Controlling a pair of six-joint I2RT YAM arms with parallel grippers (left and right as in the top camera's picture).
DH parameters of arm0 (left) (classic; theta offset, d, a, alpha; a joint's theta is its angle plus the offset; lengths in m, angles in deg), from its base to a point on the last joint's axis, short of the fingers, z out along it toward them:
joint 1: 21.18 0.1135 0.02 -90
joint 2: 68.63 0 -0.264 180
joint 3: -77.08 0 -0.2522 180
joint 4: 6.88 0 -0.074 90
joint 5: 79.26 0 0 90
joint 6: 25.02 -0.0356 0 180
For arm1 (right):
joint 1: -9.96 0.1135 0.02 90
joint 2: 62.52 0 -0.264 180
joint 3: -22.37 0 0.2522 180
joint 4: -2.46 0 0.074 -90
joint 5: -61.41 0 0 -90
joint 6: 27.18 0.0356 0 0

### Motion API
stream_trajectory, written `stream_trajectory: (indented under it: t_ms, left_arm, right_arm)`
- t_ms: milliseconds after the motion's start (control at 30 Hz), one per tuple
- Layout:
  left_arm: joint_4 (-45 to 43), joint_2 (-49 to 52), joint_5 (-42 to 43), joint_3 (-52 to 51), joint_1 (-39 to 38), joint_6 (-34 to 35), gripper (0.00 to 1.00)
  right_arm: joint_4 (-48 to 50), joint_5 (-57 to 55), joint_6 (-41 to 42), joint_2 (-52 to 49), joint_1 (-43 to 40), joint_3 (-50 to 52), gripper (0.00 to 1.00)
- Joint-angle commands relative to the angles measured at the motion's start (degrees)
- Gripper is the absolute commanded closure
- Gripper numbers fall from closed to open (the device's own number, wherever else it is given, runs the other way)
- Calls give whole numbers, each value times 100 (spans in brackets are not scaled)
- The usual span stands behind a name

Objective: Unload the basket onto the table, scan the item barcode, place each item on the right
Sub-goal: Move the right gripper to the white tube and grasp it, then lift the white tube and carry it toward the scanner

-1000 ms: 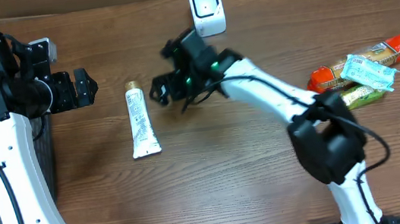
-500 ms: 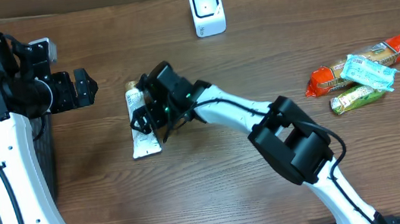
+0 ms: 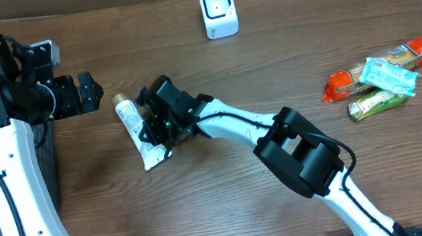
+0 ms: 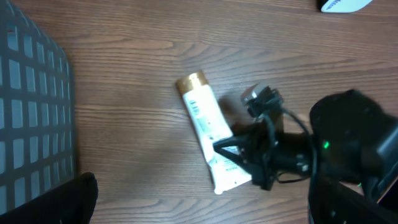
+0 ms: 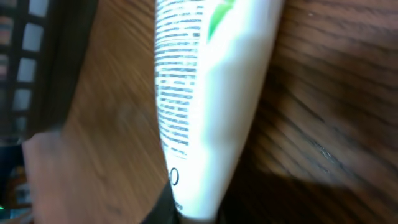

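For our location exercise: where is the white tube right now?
In the overhead view the white tube lies tilted left of centre, its gold cap near the left gripper, the right gripper shut on its lower end.

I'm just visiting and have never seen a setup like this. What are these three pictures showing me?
These are two robot arms at a wooden table, each ending in a two-finger gripper. One picture looks down from above; the other two come from cameras on the wrists. On the table lie a white tube with a gold cap, a small white scanner and some snack packets; a mesh basket stands at the left. The right gripper is shut on the tube. The left gripper is open and holds nothing.
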Motion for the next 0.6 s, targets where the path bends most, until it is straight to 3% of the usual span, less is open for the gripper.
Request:
stream_trajectory:
  t_ms: [0, 167, 300, 567]
  left_arm:
    - [-4, 24, -17, 61, -7, -149, 1]
    - [-7, 24, -17, 61, -7, -149, 0]
    - [-4, 24, -15, 61, -7, -149, 0]
    - [-7, 24, -15, 61, -7, -149, 0]
  right_arm:
    - [-240, 684, 151, 90, -658, 33, 96]
    - [-334, 2579, -278, 417, -1663, 33, 96]
    - [-693, 3440, -656, 739, -2328, 33, 96]
    - [-2205, 2949, -2618, 1985, -2964, 33, 96]
